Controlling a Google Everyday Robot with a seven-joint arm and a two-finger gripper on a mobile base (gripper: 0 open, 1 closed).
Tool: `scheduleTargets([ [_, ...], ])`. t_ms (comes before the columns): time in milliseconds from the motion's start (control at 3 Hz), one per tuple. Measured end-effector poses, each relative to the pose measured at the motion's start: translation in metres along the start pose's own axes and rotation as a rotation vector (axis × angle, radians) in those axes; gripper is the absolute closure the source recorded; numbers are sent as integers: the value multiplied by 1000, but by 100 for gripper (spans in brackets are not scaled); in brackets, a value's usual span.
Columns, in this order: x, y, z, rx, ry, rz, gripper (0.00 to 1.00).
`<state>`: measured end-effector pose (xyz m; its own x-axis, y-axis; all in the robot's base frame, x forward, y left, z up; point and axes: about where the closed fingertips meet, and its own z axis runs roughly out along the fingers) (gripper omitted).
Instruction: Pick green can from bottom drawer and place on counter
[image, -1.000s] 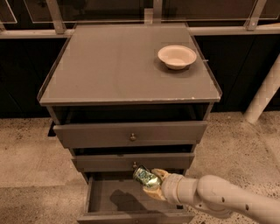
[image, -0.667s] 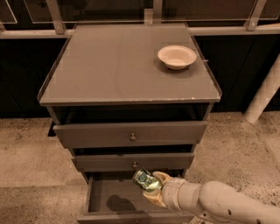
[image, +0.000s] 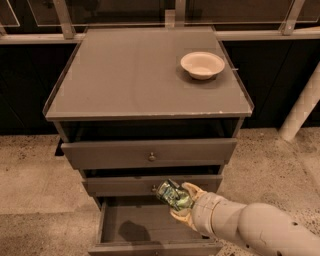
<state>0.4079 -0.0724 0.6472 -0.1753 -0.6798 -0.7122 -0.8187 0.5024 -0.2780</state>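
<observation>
My gripper (image: 180, 202) comes in from the lower right and is shut on the green can (image: 172, 195), a dented shiny can held tilted. It hangs above the open bottom drawer (image: 150, 225), in front of the middle drawer's front panel. The can's shadow lies on the drawer floor at the left. The counter (image: 130, 75), a flat grey top, is above and behind.
A cream bowl (image: 202, 64) sits at the counter's back right. Two upper grey drawers with brass knobs (image: 151, 157) stand slightly pulled out. A white post (image: 300, 112) stands at the right on the speckled floor.
The gripper with the can has risen slightly and shifted a little right, above the open drawer. The arm has risen too.
</observation>
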Motion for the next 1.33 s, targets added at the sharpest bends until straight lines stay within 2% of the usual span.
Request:
scheduleTargets([
  [333,1,-5,0,-29,-39,-5,100],
  [667,-18,-31,-27,-17,-85,-74,100],
  [1000,-57,-68,-74,2,-104,-171,100],
  [1333,-86,-96,-102,-13,-92,-240,100],
])
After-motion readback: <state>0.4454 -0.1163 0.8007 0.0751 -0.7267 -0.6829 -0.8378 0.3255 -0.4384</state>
